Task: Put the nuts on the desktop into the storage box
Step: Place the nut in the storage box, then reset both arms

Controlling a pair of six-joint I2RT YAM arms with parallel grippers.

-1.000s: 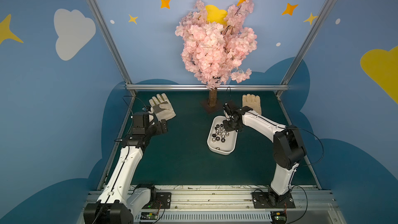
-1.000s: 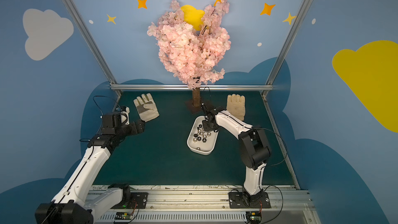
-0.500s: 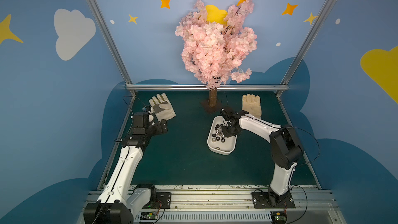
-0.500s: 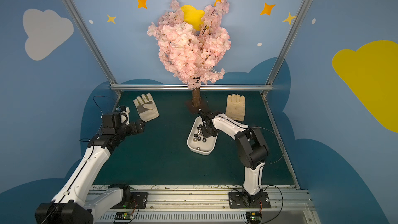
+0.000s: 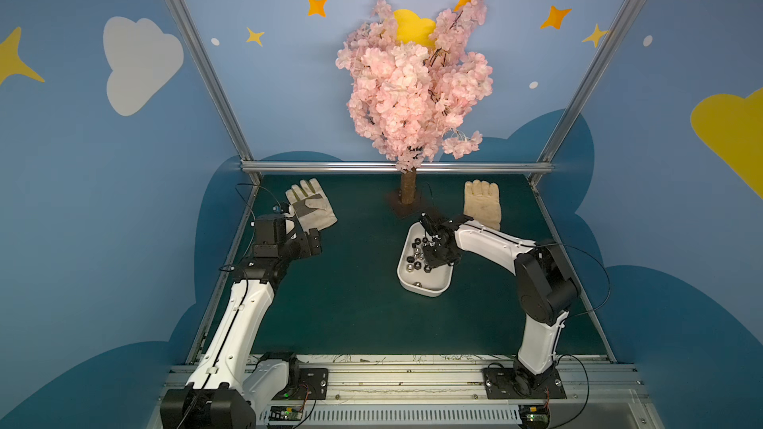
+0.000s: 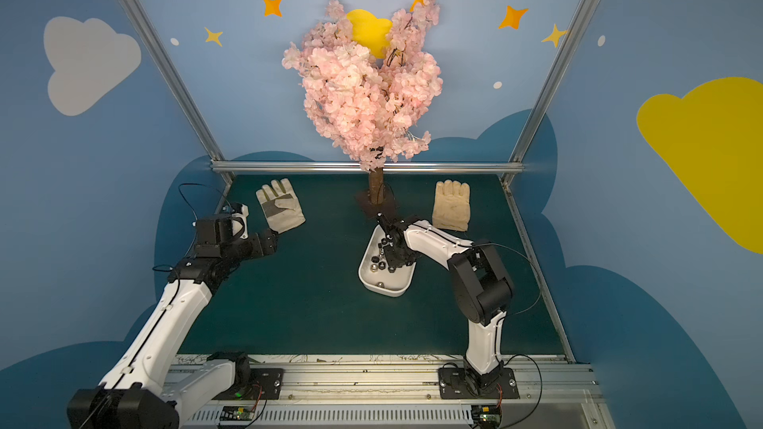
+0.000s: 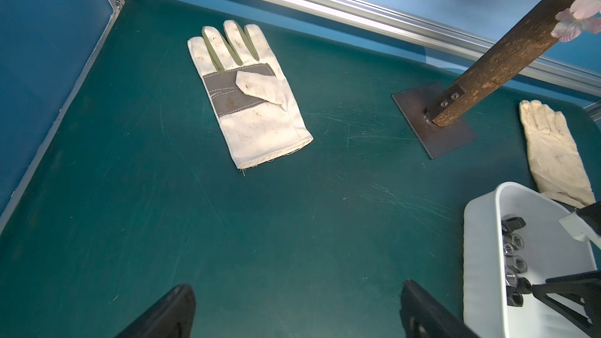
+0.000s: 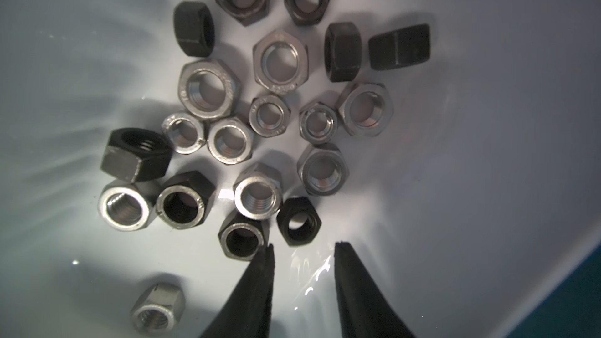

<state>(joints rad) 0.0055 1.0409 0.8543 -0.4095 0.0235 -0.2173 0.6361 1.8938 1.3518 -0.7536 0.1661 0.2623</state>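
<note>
Nuts [image 8: 343, 52] lie heaped in the storage box [image 5: 433, 280]; we see our right tool [image 8: 304, 244] spread empty over them and left tool [image 7: 296, 284] spread above the desk [image 7: 130, 222]

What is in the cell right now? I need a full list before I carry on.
nuts: about twenty, silver and black, all that I can see lie in the storage box
storage box: one, white, on the desktop just in front of the tree
patched glove: one, off-white with a grey palm patch, flat at back left
knit glove: one, cream, flat at back right
tree: one, pink blossom on a brown trunk and base plate, back centre
desktop: one, dark green
rails: aluminium, edging the desktop
walls: blue, with clouds and stars
left gripper: black, open, empty, above the desktop near the patched glove
right gripper: black, open, empty, tips inside the storage box beside the nuts
</note>
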